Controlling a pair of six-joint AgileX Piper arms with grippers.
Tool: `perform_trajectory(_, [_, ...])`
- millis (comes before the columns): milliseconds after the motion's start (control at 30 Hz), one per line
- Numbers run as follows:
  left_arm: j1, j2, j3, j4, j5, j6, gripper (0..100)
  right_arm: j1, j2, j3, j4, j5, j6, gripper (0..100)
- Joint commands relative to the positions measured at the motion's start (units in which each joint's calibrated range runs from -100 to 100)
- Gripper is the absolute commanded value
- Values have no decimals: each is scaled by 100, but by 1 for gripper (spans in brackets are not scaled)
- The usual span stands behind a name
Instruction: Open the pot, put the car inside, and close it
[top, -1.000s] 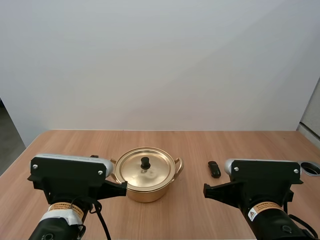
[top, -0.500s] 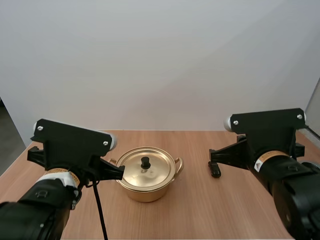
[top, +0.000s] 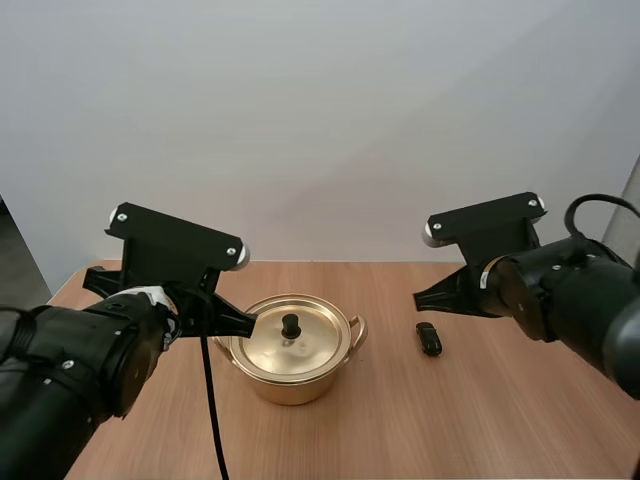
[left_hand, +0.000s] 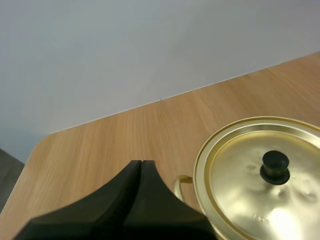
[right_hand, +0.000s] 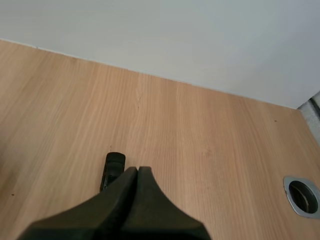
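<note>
High view: the lidded gold pot (top: 290, 368) stands on the table (top: 500, 420), the small black car (top: 429, 338) apart to its right.

Left wrist: the left gripper (left_hand: 141, 164), fingers together, hangs beside the pot. The knob (left_hand: 275, 166) looks the surest hold on the slick metal lid (left_hand: 240, 192).

Right wrist: the right gripper (right_hand: 136, 170), closed and empty, hovers over the car, probably light and rigid.

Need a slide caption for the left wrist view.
Left gripper, fingers shut, poised beside the handle of the lidded gold pot on the wooden table.
</note>
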Motion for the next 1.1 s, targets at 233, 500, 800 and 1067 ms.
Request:
perform_trajectory(233, [-388,2298,-807,-2639,510,3539,36,2,362,-4,-241,-964,-102,73])
perform_trajectory(500, [-576,3320,-2123,-2933,1798,3503,75,2,1557,-13,-276,-1420,-102,88])
perform_trajectory(800, [-576,4348,-2428,-2933,2057,3503,75,2,2290,-32,-255,-2096,-102,88])
perform_trajectory(1067, [-576,4855,-2428,-3047,2098,3523,75,2,2640,-32,-255,-2338,-102,88])
